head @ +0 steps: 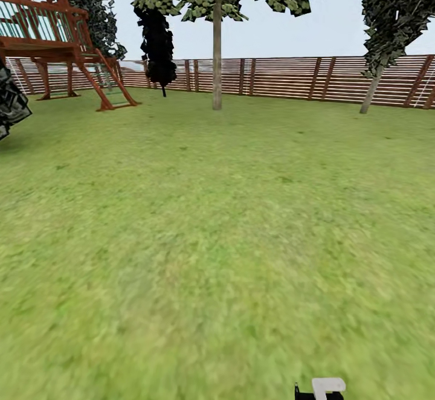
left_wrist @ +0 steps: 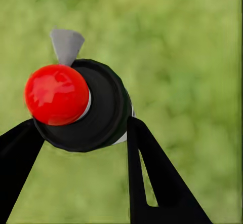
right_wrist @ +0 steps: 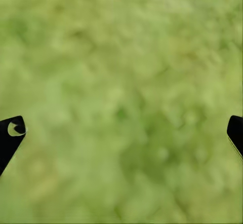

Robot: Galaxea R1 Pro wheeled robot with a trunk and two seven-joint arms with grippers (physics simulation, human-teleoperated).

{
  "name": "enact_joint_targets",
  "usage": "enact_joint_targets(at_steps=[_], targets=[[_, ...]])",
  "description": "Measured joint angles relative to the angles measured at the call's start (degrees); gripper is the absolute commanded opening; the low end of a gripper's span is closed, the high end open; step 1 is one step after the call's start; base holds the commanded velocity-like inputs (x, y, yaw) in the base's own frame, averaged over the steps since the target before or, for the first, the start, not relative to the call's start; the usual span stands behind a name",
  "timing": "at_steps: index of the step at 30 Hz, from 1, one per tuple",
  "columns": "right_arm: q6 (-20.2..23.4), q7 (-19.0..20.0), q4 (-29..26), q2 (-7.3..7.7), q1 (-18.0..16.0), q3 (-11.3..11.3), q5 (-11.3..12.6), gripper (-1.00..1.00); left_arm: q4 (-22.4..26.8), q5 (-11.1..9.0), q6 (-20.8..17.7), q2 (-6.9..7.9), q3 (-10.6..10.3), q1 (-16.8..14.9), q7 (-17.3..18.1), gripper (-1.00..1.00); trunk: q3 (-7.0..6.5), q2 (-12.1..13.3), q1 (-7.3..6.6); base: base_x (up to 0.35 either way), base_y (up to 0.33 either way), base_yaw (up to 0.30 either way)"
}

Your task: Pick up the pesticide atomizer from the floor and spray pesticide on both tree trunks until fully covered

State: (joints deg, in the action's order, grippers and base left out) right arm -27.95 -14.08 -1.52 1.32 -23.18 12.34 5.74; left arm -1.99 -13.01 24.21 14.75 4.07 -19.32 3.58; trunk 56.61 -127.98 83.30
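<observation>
Stretching out from the robot in the head view, the garden lawn (head: 199, 237) runs to a brown slatted fence (head: 338, 78) across the far side. A red-brown play tower (head: 57, 37) stands at 10 o'clock. 2 pale-trunked trees rise near the fence: one trunk (head: 217, 55) at about 12 o'clock, a thinner-looking leaning one (head: 370, 92) at 2 o'clock (both well apart from the robot). A dark, almost black narrow tree (head: 157, 40) sits between the tower and the 12 o'clock trunk.

At 5 o'clock, at the frame's bottom edge, a small white and black piece (head: 323, 388) pokes in; I cannot tell which part of the robot or its load it is.

The left gripper (left_wrist: 83, 133) is clamped on the pesticide atomizer (left_wrist: 86, 107), a black finger against each side of its dark round body, the red top (left_wrist: 55, 93) facing the wrist camera and a grey nozzle tab (left_wrist: 67, 44) behind it, with lawn beyond. The right gripper (right_wrist: 121, 133) hangs over grass with its fingertips (right_wrist: 11, 135) spread wide, carrying nothing.

The bottle looks small, rigid and light, and its smooth round wall could twist in the grip; holding it across the body, clear of the top, seems right. The pickup looks finished, and approaching the trunks is probably next.
</observation>
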Motion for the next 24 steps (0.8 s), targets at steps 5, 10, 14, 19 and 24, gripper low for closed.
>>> enact_joint_targets(at_steps=[5,10,14,19,24], targets=[[0.0,0.0,0.0,0.00,0.0,0.0,0.0,1.00,0.0,0.0,0.0,0.00,0.0,0.0,0.0,-1.00,0.00,0.0,0.00,0.339,0.000,0.000],[0.0,0.0,0.0,0.00,0.0,0.0,0.0,1.00,0.0,0.0,0.0,0.02,0.0,0.0,0.0,-1.00,0.00,0.0,0.00,0.339,0.000,0.000],[0.0,0.0,0.0,0.00,0.0,0.0,0.0,1.00,0.0,0.0,0.0,0.04,0.0,0.0,0.0,-1.00,0.00,0.0,0.00,0.339,0.000,0.000],[0.0,0.0,0.0,0.00,0.0,0.0,0.0,1.00,0.0,0.0,0.0,0.05,0.0,0.0,0.0,-1.00,0.00,0.0,0.00,0.339,0.000,0.000],[0.0,0.0,0.0,0.00,0.0,0.0,0.0,1.00,0.0,0.0,0.0,0.03,0.0,0.0,0.0,-1.00,0.00,0.0,0.00,0.339,0.000,0.000]])
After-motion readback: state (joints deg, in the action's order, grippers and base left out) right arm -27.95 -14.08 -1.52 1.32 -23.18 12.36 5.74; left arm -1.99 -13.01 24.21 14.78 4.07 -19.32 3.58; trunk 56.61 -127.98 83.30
